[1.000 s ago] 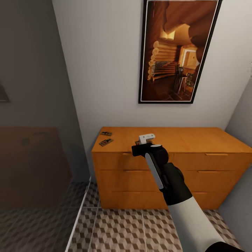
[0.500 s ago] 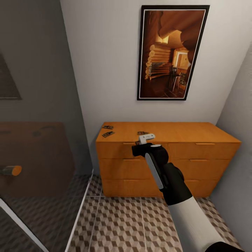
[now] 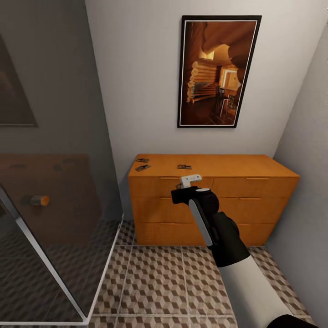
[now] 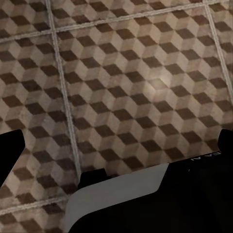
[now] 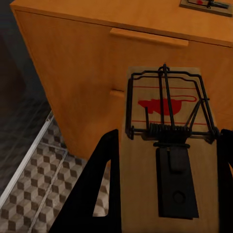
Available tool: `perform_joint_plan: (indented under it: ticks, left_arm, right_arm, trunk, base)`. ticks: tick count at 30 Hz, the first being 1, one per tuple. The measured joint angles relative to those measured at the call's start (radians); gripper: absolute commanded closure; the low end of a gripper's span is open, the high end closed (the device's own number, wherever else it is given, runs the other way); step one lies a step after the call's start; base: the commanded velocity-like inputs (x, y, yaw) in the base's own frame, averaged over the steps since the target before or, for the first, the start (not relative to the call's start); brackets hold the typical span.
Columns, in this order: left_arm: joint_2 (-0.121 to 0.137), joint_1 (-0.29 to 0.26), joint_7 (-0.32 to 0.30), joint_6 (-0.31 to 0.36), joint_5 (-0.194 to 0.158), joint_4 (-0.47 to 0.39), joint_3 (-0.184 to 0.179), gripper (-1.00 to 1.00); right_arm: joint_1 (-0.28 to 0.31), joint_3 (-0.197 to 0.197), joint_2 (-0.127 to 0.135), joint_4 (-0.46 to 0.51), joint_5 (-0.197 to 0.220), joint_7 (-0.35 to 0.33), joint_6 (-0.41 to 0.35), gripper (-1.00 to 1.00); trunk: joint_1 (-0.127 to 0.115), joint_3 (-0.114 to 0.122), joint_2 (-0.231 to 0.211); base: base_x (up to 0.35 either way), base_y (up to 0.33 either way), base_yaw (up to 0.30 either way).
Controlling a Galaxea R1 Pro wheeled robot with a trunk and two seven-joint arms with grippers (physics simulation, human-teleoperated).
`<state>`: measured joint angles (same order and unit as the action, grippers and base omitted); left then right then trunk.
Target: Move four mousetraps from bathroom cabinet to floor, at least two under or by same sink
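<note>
Right hand (image 5: 165, 194) holds one mousetrap (image 5: 167, 160) flat between its fingers, in front of the cabinet (image 3: 237, 182). Three more mousetraps lie on the cabinet top: two near its left end (image 3: 142, 164), one nearer the middle (image 3: 184, 166). Left hand over the bathroom floor (image 4: 126, 87); cannot tell its opening. Judgement: board light, stiff, thin; grip the wooden edges, clear of the spring bar.

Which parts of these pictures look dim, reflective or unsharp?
Head view: the dark glass panel dimly mirrors the orange-brown wooden cabinet. Right wrist view: the flat wooden mousetrap is sharp. Left wrist view: the cube-patterned tile floor looks soft, with a pale glare patch.
</note>
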<state>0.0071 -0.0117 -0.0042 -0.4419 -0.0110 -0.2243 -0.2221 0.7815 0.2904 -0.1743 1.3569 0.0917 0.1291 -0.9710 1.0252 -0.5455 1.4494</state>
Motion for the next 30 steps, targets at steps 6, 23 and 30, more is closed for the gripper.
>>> perform_joint_plan:
  ticks: [6,23,30]
  left_arm:
    - [0.000,0.000,0.000,0.000,0.000,0.000,0.000,-1.00]
    - [0.000,0.000,0.000,0.000,0.000,0.000,0.000,-1.00]
    - [0.000,0.000,0.000,0.000,0.000,0.001,0.000,-1.00]
  right_arm:
    - [0.000,0.002,0.000,-0.012,-0.001,-0.003,0.003,1.00]
    - [-0.001,0.003,0.044,-0.442,0.003,-0.012,0.369,1.00]
    - [-0.001,0.002,0.045,-0.643,0.004,-0.012,0.549,1.00]
  trunk:
    - [0.000,0.000,0.000]
    - [0.000,0.000,0.000]
    - [0.000,0.000,0.000]
  base:
    - [-0.018,0.000,0.000]
    - [-0.001,0.000,0.000]
    - [0.000,0.000,0.000]
